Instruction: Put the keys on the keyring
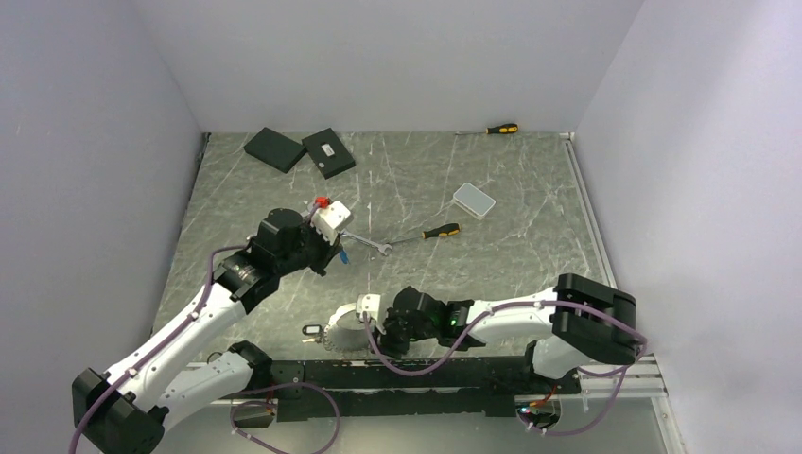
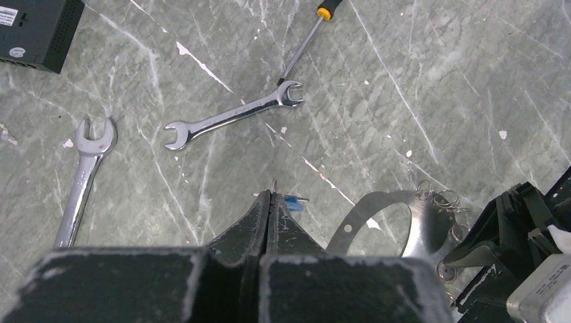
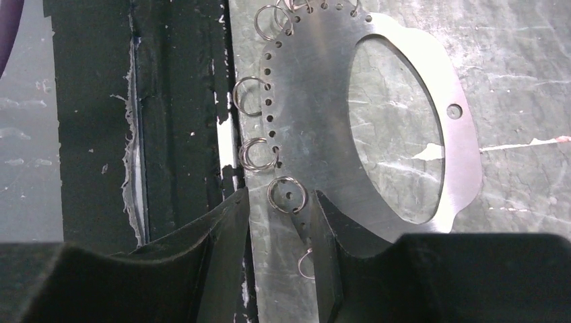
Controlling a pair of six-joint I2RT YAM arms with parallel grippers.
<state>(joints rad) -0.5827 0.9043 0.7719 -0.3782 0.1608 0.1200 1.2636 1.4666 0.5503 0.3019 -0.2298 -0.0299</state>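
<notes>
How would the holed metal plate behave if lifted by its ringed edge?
The metal plate looks like thin rigid sheet, so it is likely stiff, not floppy. Its shiny surface may slip or pivot in the right gripper. The split rings sit loose in holes and would probably dangle.

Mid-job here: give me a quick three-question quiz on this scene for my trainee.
1. True or false: the left gripper's jaws stand open.
2. How many spanners lie on the table in the left wrist view?
3. The right gripper's jaws straddle: A a spanner; B a split ring on the metal plate; C nothing.
Key: 1 false, they are shut; 2 two; 3 B.
</notes>
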